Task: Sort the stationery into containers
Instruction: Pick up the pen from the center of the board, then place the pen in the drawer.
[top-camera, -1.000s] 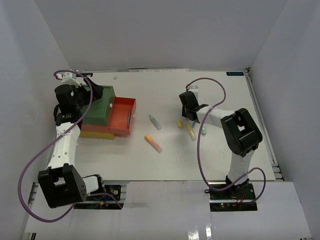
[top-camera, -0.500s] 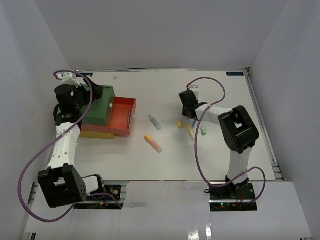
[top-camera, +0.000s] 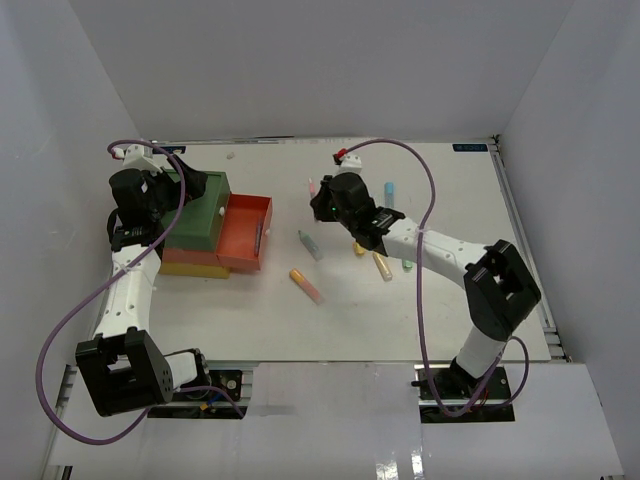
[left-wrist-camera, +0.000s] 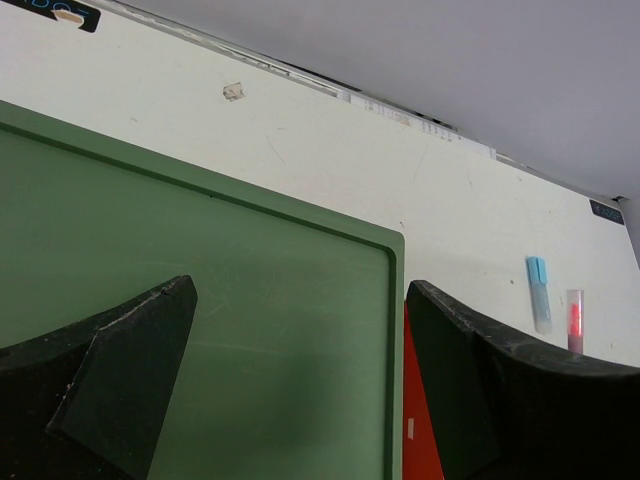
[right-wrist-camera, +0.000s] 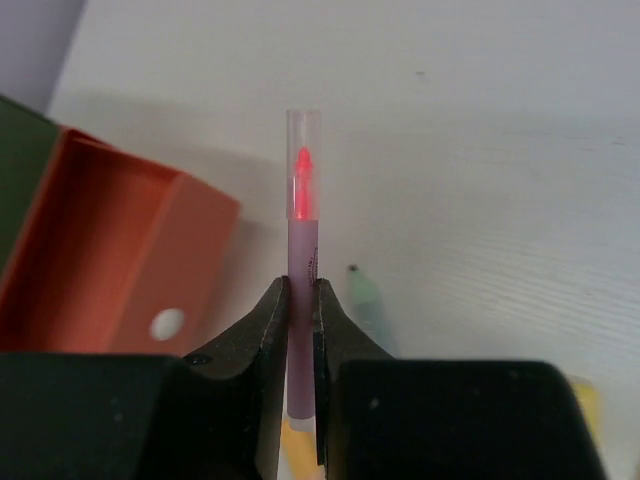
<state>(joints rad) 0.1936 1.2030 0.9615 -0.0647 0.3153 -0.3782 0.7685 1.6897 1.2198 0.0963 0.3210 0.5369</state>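
"Pink marker (right-wrist-camera: 303, 225): where is it?"
"Pinched in the right gripper (right-wrist-camera: 301, 292), up over the table (right-wrist-camera: 480, 150), near the red drawer (right-wrist-camera: 110, 250). Only the right wrist view shows the squeeze."
"And the left gripper (left-wrist-camera: 300, 295)?"
"Spread wide over the green bin (left-wrist-camera: 150, 220). That view has a dark label (left-wrist-camera: 65, 10), too small to read."
"Anything changed?"
"Yes. A second ago the right gripper was by the yellow pens (top-camera: 381, 265)."

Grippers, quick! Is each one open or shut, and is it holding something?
Left gripper: open, holding nothing, above the green bin.
Right gripper: shut on the pink marker.
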